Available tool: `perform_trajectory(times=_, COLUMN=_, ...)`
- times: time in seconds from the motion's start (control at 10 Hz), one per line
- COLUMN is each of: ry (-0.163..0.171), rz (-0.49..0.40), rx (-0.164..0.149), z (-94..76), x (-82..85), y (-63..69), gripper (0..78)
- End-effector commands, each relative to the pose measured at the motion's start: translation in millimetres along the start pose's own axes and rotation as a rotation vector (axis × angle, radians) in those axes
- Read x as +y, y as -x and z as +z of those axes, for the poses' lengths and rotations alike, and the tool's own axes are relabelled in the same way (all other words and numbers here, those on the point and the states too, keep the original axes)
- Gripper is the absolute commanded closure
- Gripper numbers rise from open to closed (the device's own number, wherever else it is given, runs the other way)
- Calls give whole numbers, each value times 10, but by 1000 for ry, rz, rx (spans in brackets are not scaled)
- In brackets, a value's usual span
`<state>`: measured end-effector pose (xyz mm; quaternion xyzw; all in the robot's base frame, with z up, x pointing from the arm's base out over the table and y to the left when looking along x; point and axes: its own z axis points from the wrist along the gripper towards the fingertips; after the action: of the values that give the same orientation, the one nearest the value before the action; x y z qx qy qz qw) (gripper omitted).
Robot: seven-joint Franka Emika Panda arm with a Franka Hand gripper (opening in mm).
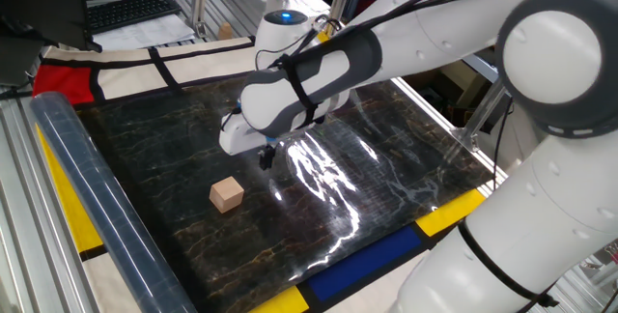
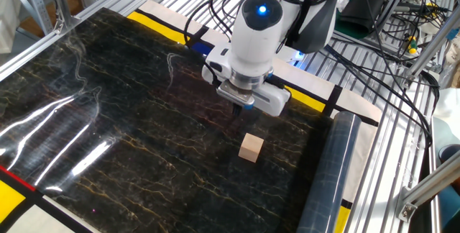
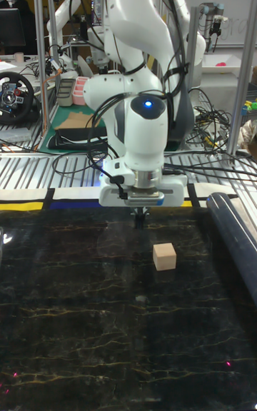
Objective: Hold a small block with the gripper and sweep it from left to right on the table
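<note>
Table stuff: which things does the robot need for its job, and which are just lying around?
Needed:
small block, sitting free
tool, above the table and apart from the block
table

Just lying around:
clear rolled tube along the table edge
keyboard behind the table

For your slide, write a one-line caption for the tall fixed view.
Robot fingers hover above the marble-patterned table, apart from the small wooden block, not yet grasped.

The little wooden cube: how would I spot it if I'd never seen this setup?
Find the glossy black marble-patterned table. On it, just beyond the white arm's dark fingers, sits the small block, untouched. It is the only pale tan wooden thing on the dark sheet.
</note>
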<state>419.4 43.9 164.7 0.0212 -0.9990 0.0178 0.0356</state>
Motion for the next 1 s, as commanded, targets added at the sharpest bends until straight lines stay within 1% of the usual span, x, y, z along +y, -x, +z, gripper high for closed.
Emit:
perform_trajectory(times=0.1, ry=-2, rz=-6, rx=9, z=-404, x=-498, y=415, gripper=764)
perform_trajectory(times=0.2, ry=2, rz=-25, rx=9, z=-489, x=-774, y=530, gripper=764)
perform_trajectory(times=0.3, ry=14, rz=-41, rx=6, z=-559, x=-1060, y=646, gripper=764)
perform_trajectory(times=0.4, ry=30, rz=-50, rx=4, z=-651, x=-1303, y=752, gripper=764)
perform_trajectory(times=0.5, ry=34, rz=-64, rx=10, z=-766, x=-1474, y=843, gripper=764)
perform_trajectory(times=0.6, ry=36, rz=-65, rx=12, z=-786, x=-1503, y=856, gripper=764)
perform_trajectory(times=0.7, ry=43, rz=-61, rx=18, z=-836, x=-1578, y=871, gripper=764)
perform_trajectory(times=0.8, ry=46, rz=-28, rx=6, z=-914, x=-1635, y=790, gripper=764)
perform_trajectory(times=1.0, ry=49, rz=-15, rx=12, z=-1101, x=-1808, y=574, gripper=764)
